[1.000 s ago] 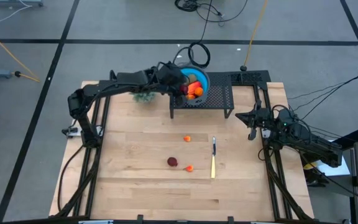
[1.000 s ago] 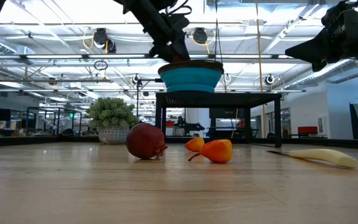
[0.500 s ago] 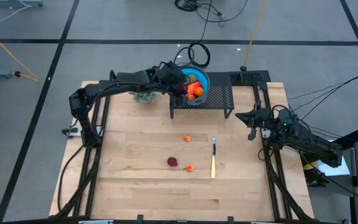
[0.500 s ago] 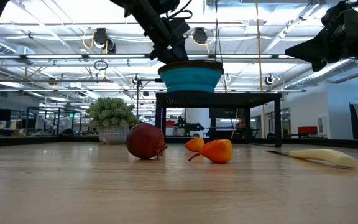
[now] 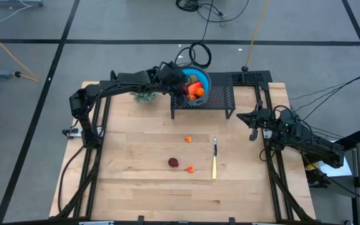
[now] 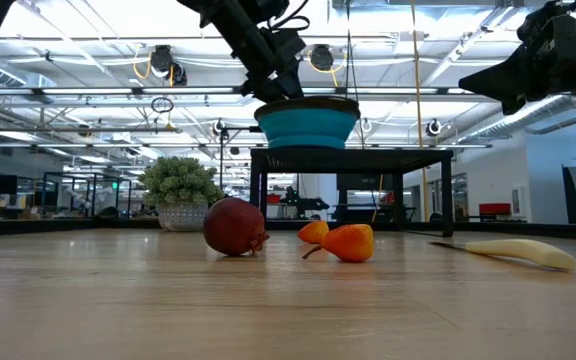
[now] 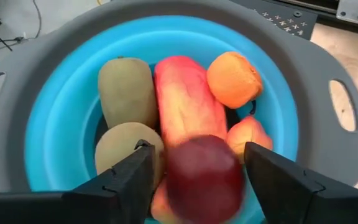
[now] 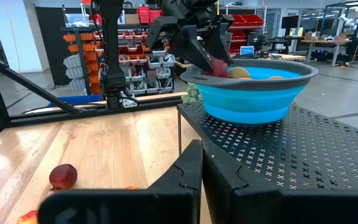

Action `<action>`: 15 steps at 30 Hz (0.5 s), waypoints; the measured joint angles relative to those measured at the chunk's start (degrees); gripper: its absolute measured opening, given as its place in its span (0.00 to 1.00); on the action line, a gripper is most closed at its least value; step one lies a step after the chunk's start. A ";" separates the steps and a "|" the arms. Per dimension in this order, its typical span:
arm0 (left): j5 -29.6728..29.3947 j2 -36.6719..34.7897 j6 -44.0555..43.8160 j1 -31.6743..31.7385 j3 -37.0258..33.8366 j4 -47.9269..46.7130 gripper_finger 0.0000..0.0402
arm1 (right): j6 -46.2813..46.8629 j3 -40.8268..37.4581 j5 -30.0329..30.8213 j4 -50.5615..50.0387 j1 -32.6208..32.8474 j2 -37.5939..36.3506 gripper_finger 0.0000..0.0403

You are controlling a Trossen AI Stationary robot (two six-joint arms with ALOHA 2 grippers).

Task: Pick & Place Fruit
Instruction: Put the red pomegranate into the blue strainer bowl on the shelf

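Note:
A blue bowl with a grey rim (image 5: 204, 77) stands on a black mesh rack (image 5: 220, 100) at the table's far side. It holds brownish-green ovals (image 7: 126, 87), a long orange-red fruit (image 7: 185, 102) and orange ones (image 7: 234, 78). My left gripper (image 7: 197, 168) hangs over the bowl, open, with a blurred dark red round fruit (image 7: 205, 177) between its fingers. On the table lie another dark red fruit (image 5: 174, 162) and two small orange ones (image 5: 190, 169) (image 5: 188, 139). My right gripper (image 8: 201, 158) waits shut at the table's right side. My left gripper points down into the bowl, one finger on each side of the dark red fruit (image 7: 205, 177). The fruit shows blurred while the bowl is sharp. I cannot tell whether either finger (image 7: 135, 174) touches it.
A knife with a pale yellow handle (image 5: 214, 164) lies right of the loose fruit. A pale green bushy plant (image 5: 144, 98) sits left of the rack, under my left arm. Bare wood lies along the near edge of the table (image 5: 136, 187).

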 joint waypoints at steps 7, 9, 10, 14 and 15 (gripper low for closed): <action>-1.97 -0.01 0.36 0.00 0.00 -0.02 0.70 | 0.00 -0.01 -0.02 0.00 0.00 0.01 0.00; -2.07 -0.55 0.82 -0.02 0.00 0.01 0.71 | 0.00 0.01 -0.02 0.00 0.02 0.01 0.00; -2.08 -1.05 1.08 -0.19 0.05 0.42 0.71 | 0.00 -0.01 0.00 0.00 0.01 0.00 0.00; -2.15 -3.85 0.88 -1.07 1.69 0.09 0.70 | -0.02 0.01 -0.04 0.02 0.00 -0.01 0.00; -2.17 -4.56 0.40 -1.52 1.90 -0.07 0.70 | 0.00 0.01 -0.02 0.00 0.02 0.00 0.00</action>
